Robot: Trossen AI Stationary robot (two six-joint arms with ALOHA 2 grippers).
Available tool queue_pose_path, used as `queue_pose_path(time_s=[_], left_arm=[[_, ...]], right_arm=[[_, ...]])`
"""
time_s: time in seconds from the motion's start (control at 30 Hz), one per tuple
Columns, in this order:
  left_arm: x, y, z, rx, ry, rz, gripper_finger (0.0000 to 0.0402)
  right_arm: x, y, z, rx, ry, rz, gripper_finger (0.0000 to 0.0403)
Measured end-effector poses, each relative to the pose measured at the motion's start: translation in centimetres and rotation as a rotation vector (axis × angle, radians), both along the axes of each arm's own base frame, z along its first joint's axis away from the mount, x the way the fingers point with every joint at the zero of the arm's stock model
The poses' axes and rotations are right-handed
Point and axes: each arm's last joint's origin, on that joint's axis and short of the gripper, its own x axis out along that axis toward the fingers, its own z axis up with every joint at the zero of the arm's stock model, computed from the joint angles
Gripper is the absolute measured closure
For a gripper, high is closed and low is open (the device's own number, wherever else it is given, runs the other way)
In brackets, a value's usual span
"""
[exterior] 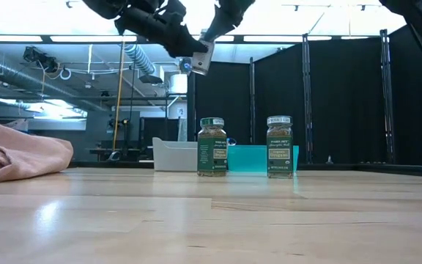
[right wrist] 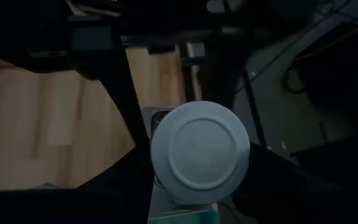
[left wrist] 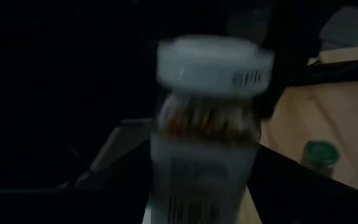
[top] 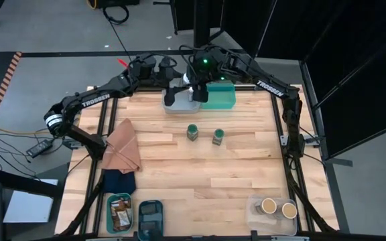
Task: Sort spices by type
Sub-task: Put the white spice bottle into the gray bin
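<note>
Hovering above the white bin (top: 179,105), both hands meet at one white-lidded jar (right wrist: 199,151) — right hand grasping it; left hand's grip unclear.

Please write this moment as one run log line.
white-lidded jar: aloft over white bin | left gripper, right gripper: both at jar | green-lidded jars: two on table

"TROSSEN" on left arm (top: 94,98) and right arm (top: 269,87); jar labels unreadable.
</note>
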Motion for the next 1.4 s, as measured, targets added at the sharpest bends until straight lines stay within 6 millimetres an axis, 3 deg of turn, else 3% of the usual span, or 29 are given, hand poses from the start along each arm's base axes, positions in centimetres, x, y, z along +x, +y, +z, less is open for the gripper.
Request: queue_pose_path(time_s=[0.33, 0.57, 1.07, 1.4], left_arm=[[-5.4, 2.6, 0.1, -0.125, 0.107, 0.123, 0.014], [-7.9, 4.1, 0.0, -0.172, 0.122, 0.19, 0.0144], [-8.5, 4.0, 0.5, -0.209, 0.091, 0.221, 0.0144], [-8.6, 4.0, 0.5, -0.209, 0.091, 0.222, 0.0144]], right_arm=[[-0.6, -1.6, -0.2, 0.009, -0.001, -0.038, 0.0193], [0.4, -3.3, -2.1, 0.015, -0.031, -0.047, 0.0193], [5.6, -5.8, -12.3, 0.129, 0.149, -0.021, 0.0193], [7.3, -6.7, -17.3, 0.166, 0.234, -0.027, 0.0193]])
